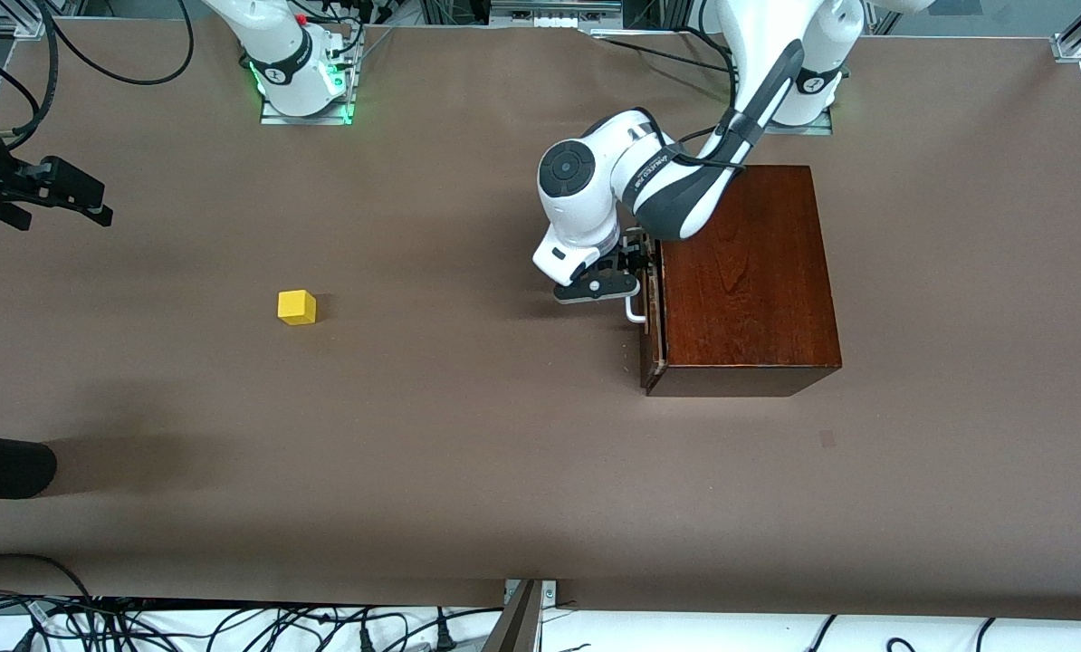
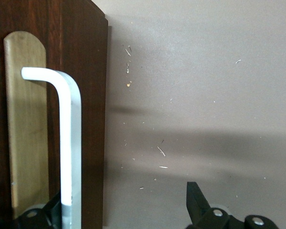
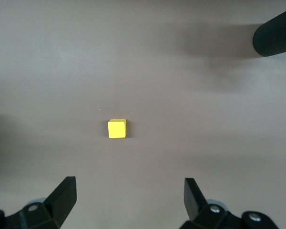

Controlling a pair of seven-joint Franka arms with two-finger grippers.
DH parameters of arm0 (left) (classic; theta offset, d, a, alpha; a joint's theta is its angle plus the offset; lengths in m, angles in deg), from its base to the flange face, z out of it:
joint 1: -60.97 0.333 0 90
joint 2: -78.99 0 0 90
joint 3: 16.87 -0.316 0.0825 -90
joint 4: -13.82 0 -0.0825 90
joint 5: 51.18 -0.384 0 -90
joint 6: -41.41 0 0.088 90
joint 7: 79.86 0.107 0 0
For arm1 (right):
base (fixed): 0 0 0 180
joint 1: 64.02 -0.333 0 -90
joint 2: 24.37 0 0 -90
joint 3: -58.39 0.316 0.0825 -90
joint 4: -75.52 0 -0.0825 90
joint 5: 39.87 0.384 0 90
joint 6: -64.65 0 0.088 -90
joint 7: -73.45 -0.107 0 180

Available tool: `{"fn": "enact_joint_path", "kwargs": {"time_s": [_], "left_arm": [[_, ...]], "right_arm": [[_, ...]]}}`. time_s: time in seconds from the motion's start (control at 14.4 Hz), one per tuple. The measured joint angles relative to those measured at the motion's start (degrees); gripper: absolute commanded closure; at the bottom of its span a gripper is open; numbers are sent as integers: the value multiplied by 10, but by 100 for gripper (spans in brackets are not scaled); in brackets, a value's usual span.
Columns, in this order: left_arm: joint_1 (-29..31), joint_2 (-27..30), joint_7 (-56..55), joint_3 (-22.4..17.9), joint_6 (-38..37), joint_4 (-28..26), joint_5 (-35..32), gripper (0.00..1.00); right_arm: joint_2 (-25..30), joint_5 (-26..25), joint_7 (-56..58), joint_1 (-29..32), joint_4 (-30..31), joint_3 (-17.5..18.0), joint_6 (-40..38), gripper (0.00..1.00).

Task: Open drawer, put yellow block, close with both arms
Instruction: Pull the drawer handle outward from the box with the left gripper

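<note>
The left claw (image 1: 615,282) is wide open at the white handle (image 2: 69,143) of the drawer (image 1: 653,317), which looks slightly open, ready to pull it; the right claw (image 3: 128,200) waits open, high above the small bright yellow block (image 1: 296,307), alone on the table (image 1: 468,453)

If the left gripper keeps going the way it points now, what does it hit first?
Probably the table top: the open left gripper points down at it, one finger clear of the white handle. Whether the handle lies between the fingers is unclear.
</note>
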Motion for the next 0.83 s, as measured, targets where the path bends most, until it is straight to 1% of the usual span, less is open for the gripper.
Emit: {"fn": "enact_joint_path", "kwargs": {"time_s": [0.55, 0.83], "left_arm": [[-15, 0, -9, -6, 11, 3, 0, 0], [-53, -10, -27, -34, 15, 20, -1, 0]], "right_arm": [[-2, 0, 0, -1, 0, 1, 0, 0], [-2, 0, 0, -1, 0, 1, 0, 0]]}}
